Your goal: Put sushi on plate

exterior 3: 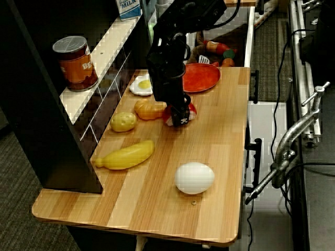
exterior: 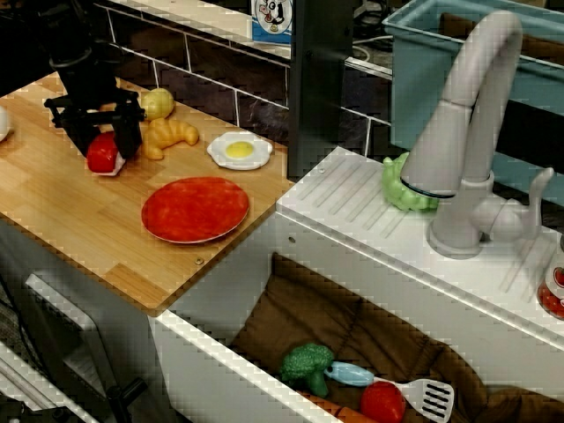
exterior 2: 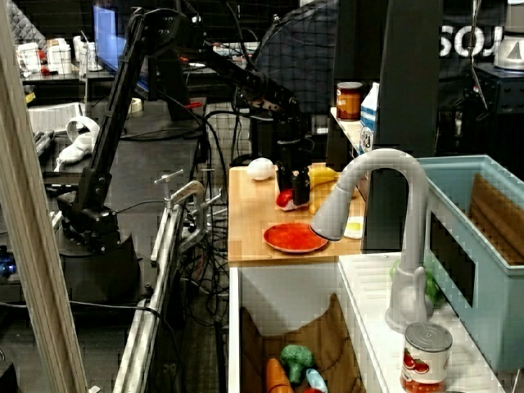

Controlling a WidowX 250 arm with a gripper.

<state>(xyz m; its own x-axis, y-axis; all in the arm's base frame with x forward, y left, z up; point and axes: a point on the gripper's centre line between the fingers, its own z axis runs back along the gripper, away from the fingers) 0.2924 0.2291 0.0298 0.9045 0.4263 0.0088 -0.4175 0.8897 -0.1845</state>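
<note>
The sushi (exterior: 102, 152), a small block with a glossy red top over a white base, sits tilted at the counter's back left, between my gripper's fingers. My gripper (exterior: 104, 145) points down and is shut on the sushi, low over the wood. The sushi also shows in the side view (exterior 2: 284, 198), and part of it peeks out beside the fingers in the end view (exterior 3: 190, 110). The plate (exterior: 196, 209), flat, round and red, lies bare on the counter to the right of the gripper, towards the sink. It also shows in the other views (exterior 2: 295, 237) (exterior 3: 201, 78).
A toy croissant (exterior: 172, 135), a yellow potato (exterior: 159, 103) and a fried egg (exterior: 239, 150) lie by the back wall. A banana (exterior 3: 125, 156) and a white egg (exterior 3: 194, 178) lie further along the counter. The sink (exterior: 220, 370) holds broccoli (exterior: 307, 363); the faucet (exterior: 467, 132) stands right.
</note>
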